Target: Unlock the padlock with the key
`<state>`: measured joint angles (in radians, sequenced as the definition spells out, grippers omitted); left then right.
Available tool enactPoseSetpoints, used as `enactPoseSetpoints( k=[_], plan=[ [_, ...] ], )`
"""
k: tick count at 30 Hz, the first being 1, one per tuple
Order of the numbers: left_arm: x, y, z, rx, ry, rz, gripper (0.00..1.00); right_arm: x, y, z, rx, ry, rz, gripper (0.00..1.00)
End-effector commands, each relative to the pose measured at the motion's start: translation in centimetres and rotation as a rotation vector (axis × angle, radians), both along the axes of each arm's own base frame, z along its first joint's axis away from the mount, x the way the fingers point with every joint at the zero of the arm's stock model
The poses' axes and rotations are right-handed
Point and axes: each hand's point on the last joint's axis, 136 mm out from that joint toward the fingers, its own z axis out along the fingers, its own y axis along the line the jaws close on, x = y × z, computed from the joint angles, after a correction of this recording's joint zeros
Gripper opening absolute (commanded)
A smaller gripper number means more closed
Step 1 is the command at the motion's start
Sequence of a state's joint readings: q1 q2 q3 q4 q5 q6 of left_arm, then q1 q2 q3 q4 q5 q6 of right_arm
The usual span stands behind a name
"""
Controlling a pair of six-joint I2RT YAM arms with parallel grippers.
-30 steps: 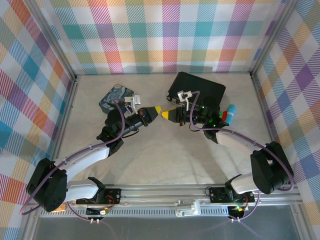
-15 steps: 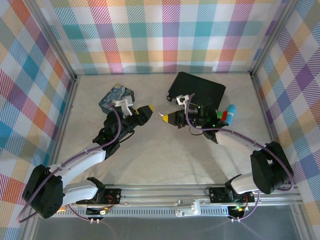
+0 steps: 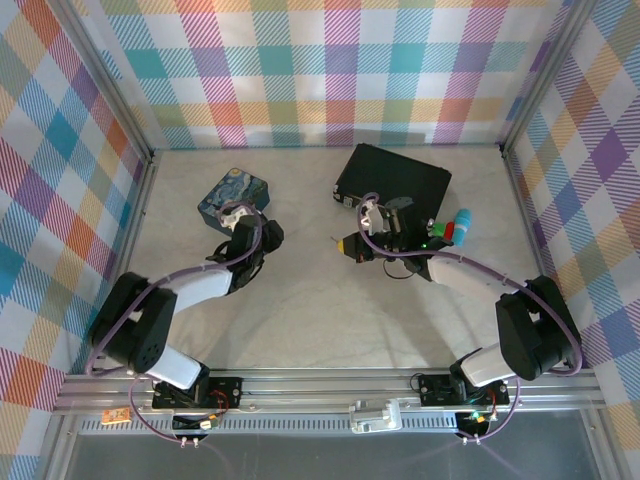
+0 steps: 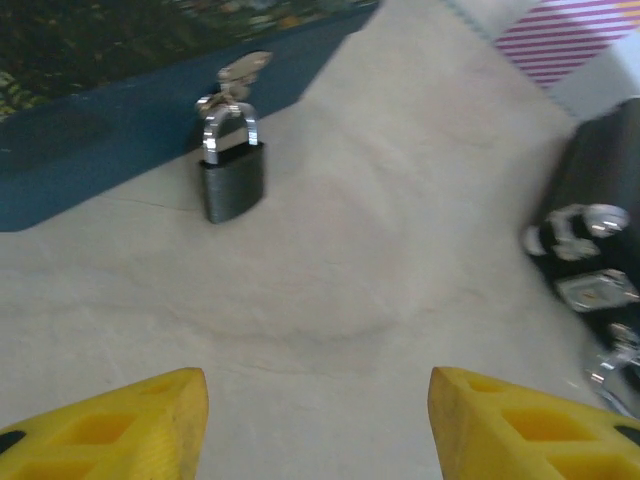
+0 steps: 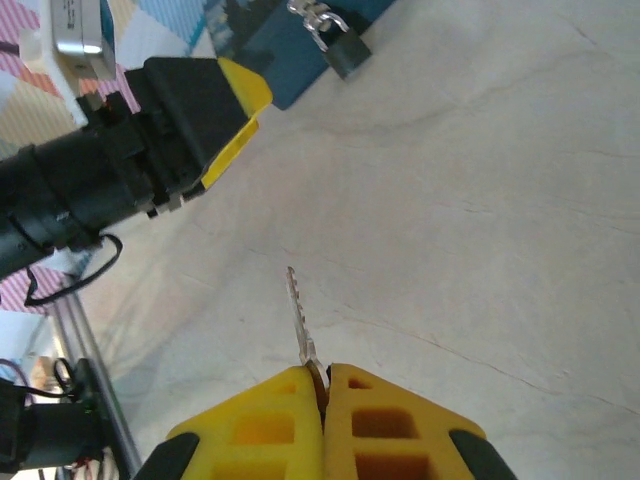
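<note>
Where the key sits: pinched by its head between the right gripper's pressed-together fingertips, over the table.
Key's axis: blade in line with the fingers, tip pointing straight out toward the left gripper's side.
Padlock: hanging from the clasp on the blue tin's side, shackle end toward the tin.
Left gripper: fingers spread wide, facing the padlock, well apart from it.
</note>
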<state>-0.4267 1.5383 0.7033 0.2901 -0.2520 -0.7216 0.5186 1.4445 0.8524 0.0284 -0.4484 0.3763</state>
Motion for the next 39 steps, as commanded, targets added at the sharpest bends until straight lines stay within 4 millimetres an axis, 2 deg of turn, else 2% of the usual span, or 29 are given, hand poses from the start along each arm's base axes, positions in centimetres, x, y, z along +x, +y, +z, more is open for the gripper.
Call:
enactPoseSetpoints(
  k=[1, 4, 8, 15, 17, 21, 25, 32, 39],
  plan=[
    [2.7, 1.5, -0.1, -0.021, -0.007, 0.058, 0.60, -0.2, -0.9, 0.3, -0.058, -0.039, -0.008, 0.00],
    [4.3, 2.7, -1.1, -0.029, 0.017, 0.052, 0.62, -0.4, -1.2, 0.5, -0.068, -0.053, -0.009, 0.00],
    [5.4, 4.3, -2.0, 0.047, 0.056, 0.052, 0.64, -0.4, -1.4, 0.8, -0.071, -0.070, -0.014, 0.00],
    [5.4, 8.0, -3.2, 0.112, 0.110, 0.111, 0.64, -0.4, -1.3, 1.0, -0.071, -0.080, -0.007, 0.00],
    [5.7, 7.6, -3.0, 0.114, 0.101, 0.072, 0.65, -0.4, -1.3, 0.9, -0.072, -0.076, -0.004, 0.00],
    [6.8, 4.9, -2.6, 0.049, 0.062, -0.055, 0.65, -0.4, -1.1, 0.9, -0.066, -0.077, 0.002, 0.00],
    [7.7, 4.1, -3.3, 0.052, 0.076, -0.062, 0.65, -0.4, -1.0, 1.2, -0.052, -0.076, 0.002, 0.00],
    [8.2, 6.4, -6.1, 0.173, 0.200, 0.099, 0.63, -0.5, -1.1, 1.2, -0.054, -0.075, 0.001, 0.00],
    [9.6, 5.8, -7.4, 0.214, 0.244, 0.105, 0.58, -0.3, -0.9, 1.4, -0.050, -0.081, 0.002, 0.00]
  ],
)
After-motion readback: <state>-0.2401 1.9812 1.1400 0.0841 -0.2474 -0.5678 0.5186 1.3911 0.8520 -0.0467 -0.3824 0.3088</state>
